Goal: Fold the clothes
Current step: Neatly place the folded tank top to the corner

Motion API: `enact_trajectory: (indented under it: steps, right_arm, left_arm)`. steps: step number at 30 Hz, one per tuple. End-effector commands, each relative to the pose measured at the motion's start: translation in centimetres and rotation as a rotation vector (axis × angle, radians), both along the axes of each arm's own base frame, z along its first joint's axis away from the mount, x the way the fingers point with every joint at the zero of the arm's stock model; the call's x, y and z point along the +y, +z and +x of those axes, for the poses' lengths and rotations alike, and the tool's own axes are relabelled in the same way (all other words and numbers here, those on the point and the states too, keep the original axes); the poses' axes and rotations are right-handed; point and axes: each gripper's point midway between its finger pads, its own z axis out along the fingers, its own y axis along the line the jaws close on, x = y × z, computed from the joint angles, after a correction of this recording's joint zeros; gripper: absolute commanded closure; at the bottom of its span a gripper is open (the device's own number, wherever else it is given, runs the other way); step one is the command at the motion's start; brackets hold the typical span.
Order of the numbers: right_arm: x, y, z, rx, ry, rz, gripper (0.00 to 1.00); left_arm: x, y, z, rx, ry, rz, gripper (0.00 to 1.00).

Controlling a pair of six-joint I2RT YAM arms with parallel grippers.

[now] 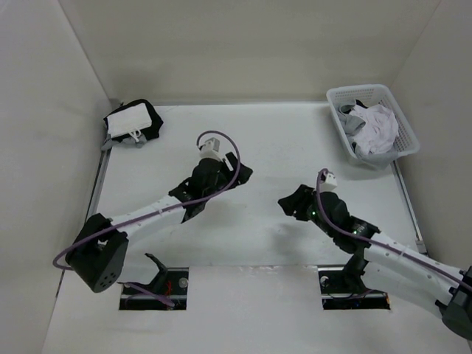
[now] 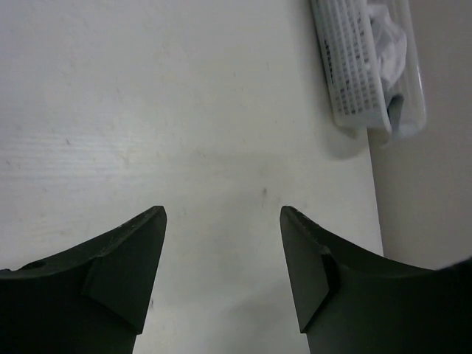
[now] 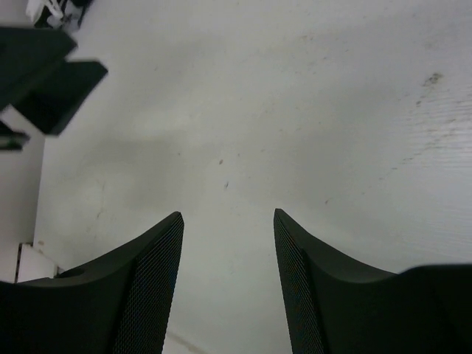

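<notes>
The left gripper [image 2: 221,217] and the right gripper [image 3: 226,215] both hang part open over the table [image 1: 258,236], holding nothing. The crumpled clothes [image 1: 376,129] lie in the basket [image 1: 335,97] at the far right corner, ahead and right of both, nearer the right gripper. The heap shows no clear heading; the basket's long axis runs near to far.
</notes>
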Motion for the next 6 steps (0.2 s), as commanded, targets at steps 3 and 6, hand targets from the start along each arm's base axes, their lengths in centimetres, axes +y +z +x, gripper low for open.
enact_trajectory:
  steps: [3,6]
  right_arm:
    - [-1.8,0.4,1.1,-0.018,-0.091,0.001,0.43]
    - [-2.0,0.1,1.2,-0.012,-0.112,0.013,0.43]
  left_arm:
    - [-2.0,-3.9,-5.7,0.063,-0.149,0.059,0.43]
    - [-3.3,-5.8,-7.8,0.092,-0.19,0.078,0.37]
